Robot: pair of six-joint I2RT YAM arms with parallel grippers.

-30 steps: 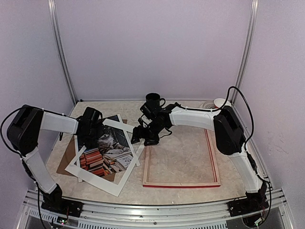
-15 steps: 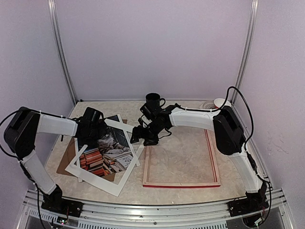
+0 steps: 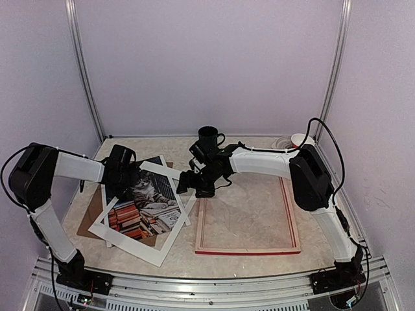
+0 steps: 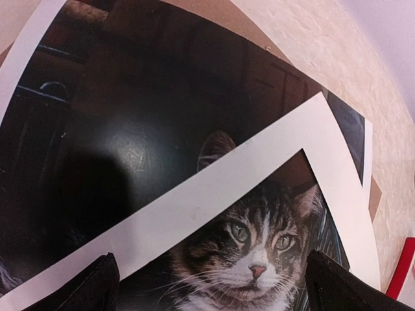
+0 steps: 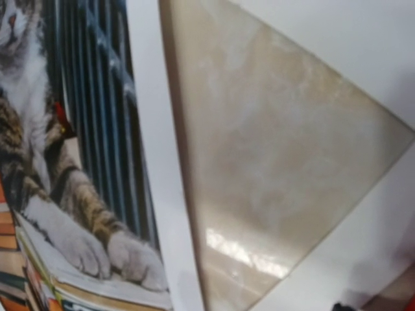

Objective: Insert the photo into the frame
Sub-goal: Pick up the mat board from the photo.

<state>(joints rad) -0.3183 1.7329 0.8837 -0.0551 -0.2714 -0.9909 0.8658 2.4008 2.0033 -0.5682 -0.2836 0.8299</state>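
The left hand (image 3: 122,180) and right hand (image 3: 193,184) hang open. At lower left the white mat (image 3: 133,245) lies across the photo (image 3: 148,204); a grab could drag both toward the frame (image 3: 246,251).

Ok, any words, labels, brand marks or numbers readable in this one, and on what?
None can be read.
photo: the printed book spines carry no legible lettering, too small in the top view and blurred in the right wrist view.
frame, white mat, black mug: no markings visible.
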